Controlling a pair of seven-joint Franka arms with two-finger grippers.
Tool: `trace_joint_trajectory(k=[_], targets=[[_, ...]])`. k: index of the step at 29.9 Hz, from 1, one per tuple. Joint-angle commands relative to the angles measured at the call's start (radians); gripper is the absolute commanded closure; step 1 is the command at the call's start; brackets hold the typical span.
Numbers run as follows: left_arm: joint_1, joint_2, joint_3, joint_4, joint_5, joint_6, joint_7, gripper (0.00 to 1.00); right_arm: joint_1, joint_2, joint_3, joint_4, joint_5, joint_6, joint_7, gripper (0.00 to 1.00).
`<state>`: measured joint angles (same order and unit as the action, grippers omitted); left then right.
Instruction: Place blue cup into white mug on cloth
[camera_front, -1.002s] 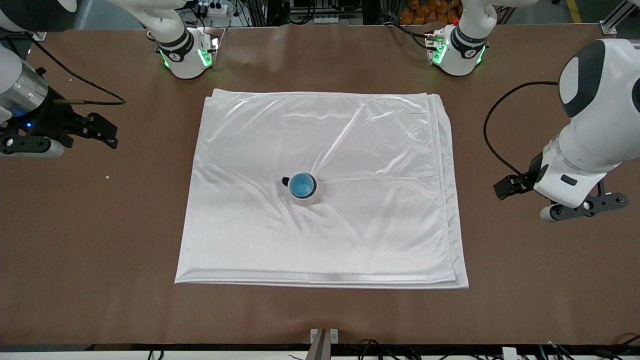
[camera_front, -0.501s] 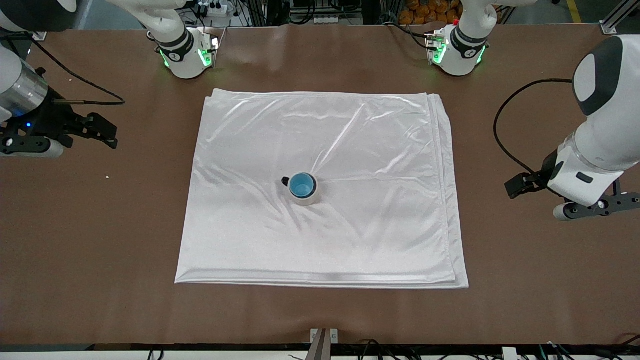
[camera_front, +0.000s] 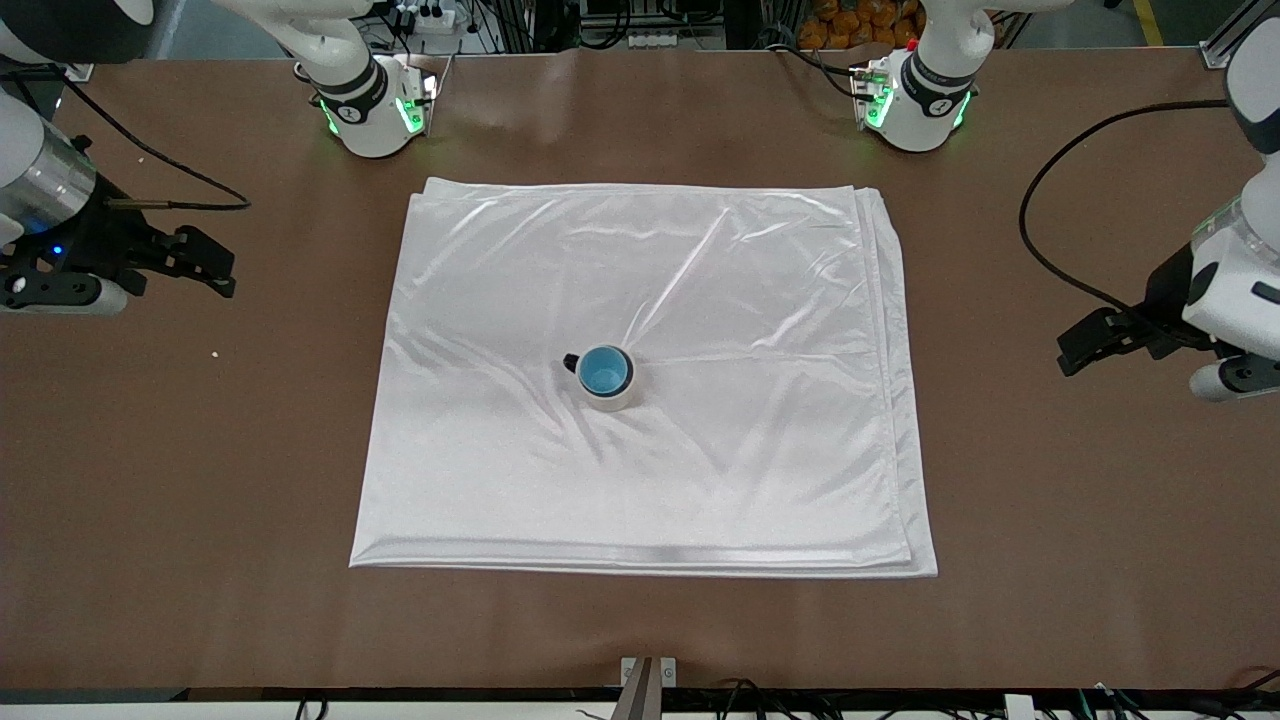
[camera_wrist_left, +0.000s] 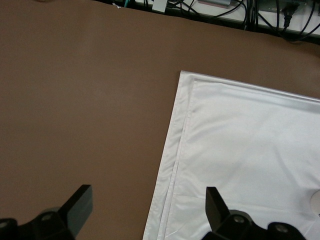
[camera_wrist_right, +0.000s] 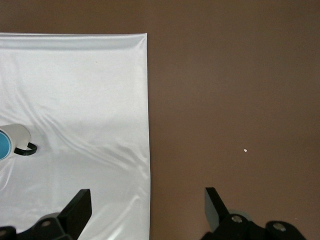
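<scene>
A: Where is the blue cup sitting?

B: It is sitting inside the mug, upright, with only its blue inside showing from above. The mug is standing near the middle of the cloth, its dark handle pointing toward the right arm's end of the bench.

A: And how is the cloth lying?

B: It is lying flat and folded in layers, with light creases running out from the mug.

A: What is the left gripper doing?

B: It is hanging over bare bench at the left arm's end, well apart from the cloth. In the left wrist view its fingers are standing wide apart, grasping nothing.

A: And the right gripper?

B: It is waiting over bare bench at the right arm's end, also clear of the cloth. Its fingers are spread wide and empty too; the right wrist view is showing the cloth's edge and the mug's handle.
</scene>
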<state>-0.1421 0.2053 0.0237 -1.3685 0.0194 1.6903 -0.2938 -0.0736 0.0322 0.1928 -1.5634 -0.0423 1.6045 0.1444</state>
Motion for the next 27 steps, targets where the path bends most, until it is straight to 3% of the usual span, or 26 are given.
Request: trace_joint_trajectory(k=[1,19,27], targets=[[0.021,-0.046,-0.013,-0.04,-0.033,-0.011,0.038,0.0,0.005,-0.023,-0.01,-0.024,0.019,0.009,0.009,0.0],[0.075,-0.207,-0.016,-0.219,-0.036,-0.001,0.091,0.0,-0.015,-0.02,-0.01,-0.032,0.019,0.029,0.046,0.0],[0.084,-0.213,-0.019,-0.224,-0.033,0.005,0.1,0.0,-0.026,-0.02,-0.01,-0.033,0.019,0.031,0.046,0.0]])
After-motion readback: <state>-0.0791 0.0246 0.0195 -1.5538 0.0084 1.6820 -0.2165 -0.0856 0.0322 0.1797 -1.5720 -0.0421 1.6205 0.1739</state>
